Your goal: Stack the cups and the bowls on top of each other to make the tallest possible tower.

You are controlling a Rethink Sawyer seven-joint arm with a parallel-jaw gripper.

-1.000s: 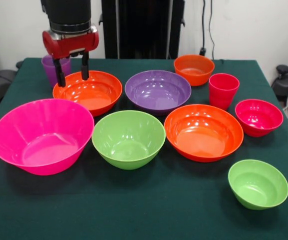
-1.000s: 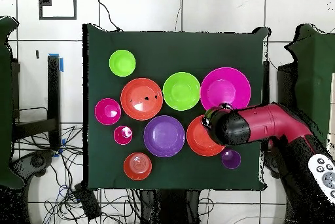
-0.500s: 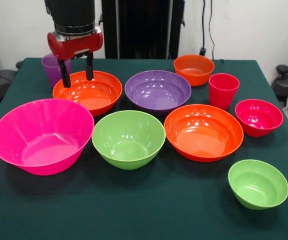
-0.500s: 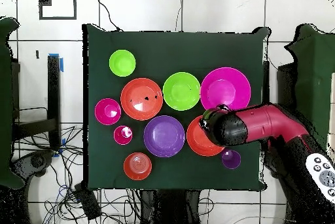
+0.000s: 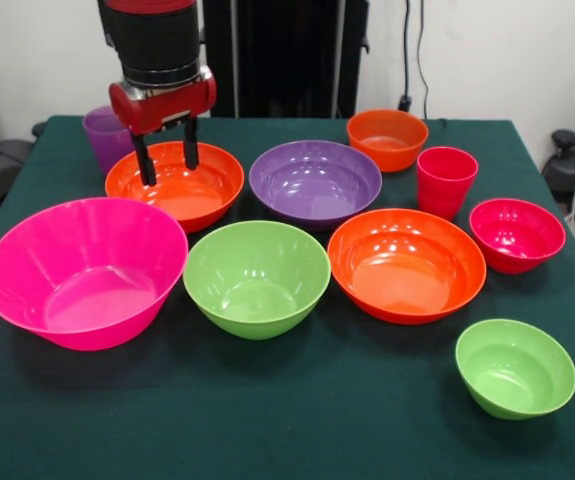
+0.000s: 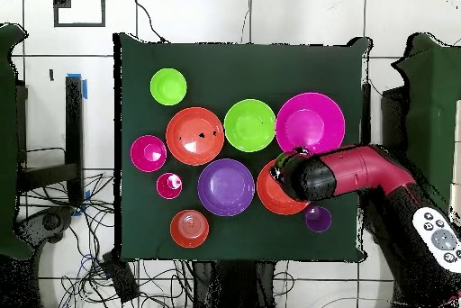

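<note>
My gripper is open and holds nothing; over the last second it has shifted sideways and slightly lower, from the rim of the orange bowl to above its interior. The purple cup stands just behind that bowl. No tower exists yet: the hot pink bowl, lime green bowl and the other pieces sit separately on the table. I judge this a pre-grasp alignment.
</note>
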